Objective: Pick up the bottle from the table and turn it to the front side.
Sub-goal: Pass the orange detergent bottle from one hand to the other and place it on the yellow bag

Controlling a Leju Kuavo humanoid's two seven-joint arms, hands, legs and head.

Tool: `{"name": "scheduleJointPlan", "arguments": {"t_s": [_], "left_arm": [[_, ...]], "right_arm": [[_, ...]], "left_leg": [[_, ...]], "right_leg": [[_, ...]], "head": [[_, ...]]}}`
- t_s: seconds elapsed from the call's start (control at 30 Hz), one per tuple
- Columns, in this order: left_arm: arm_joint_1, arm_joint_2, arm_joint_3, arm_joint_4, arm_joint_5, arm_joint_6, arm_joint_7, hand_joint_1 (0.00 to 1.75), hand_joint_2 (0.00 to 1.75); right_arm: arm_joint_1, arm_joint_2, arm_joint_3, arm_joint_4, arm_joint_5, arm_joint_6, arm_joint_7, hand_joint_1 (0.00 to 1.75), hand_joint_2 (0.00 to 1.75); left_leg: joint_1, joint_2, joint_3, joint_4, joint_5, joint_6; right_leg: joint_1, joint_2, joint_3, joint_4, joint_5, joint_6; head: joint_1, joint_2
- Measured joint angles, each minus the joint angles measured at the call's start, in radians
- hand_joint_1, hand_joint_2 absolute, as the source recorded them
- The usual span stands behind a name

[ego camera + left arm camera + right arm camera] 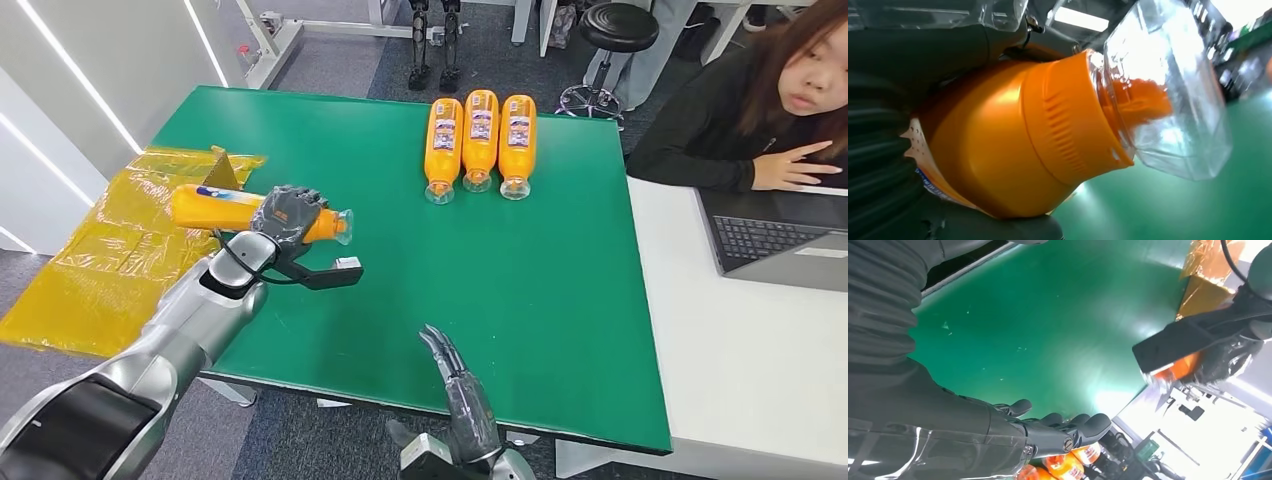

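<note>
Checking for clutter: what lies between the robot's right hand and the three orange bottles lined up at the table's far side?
Bare green table, per the head view.

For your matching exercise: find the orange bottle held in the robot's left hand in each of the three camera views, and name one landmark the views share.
Head view: the held bottle lies sideways in the left hand, over the table's left edge.
Left wrist view: its orange shoulder and clear cap are seen close up.
Right wrist view: a small orange patch under the left hand.
Shared landmark: the green table.
</note>
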Motion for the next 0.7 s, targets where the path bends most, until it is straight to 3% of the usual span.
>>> {"name": "scheduleJointPlan", "arguments": {"t_s": [0.27,0.57,0.7], "left_arm": [[-0.03,0.027,-0.01,0.086,0.038,-0.188,0.117,1.75,1.75],[-0.026,0.05,-0.002,0.129,0.066,-0.223,0.175,1.75,1.75],[-0.024,0.054,-0.001,0.139,0.066,-0.244,0.195,0.04,1.75]], "right_arm": [[-0.037,-0.009,0.02,0.012,-0.053,0.028,0.014,0.0,1.75],[-0.038,-0.044,0.031,-0.004,-0.072,0.031,0.04,0.0,1.75],[-0.035,-0.06,0.032,-0.011,-0.075,0.031,0.044,0.0,1.75]], "left_leg": [[0.0,0.001,0.0,0.0,0.0,0.0],[0.0,0.0,-0.001,0.0,0.0,0.0],[0.0,0.0,-0.001,0.0,0.0,0.0]], "right_leg": [[0.0,0.001,-0.001,0.0,0.0,0.0],[0.0,0.0,0.0,0.0,0.0,0.0],[0.0,0.0,0.0,0.0,0.0,0.0]], "head": [[0.0,0.0],[0.0,0.0],[0.0,0.0]]}}
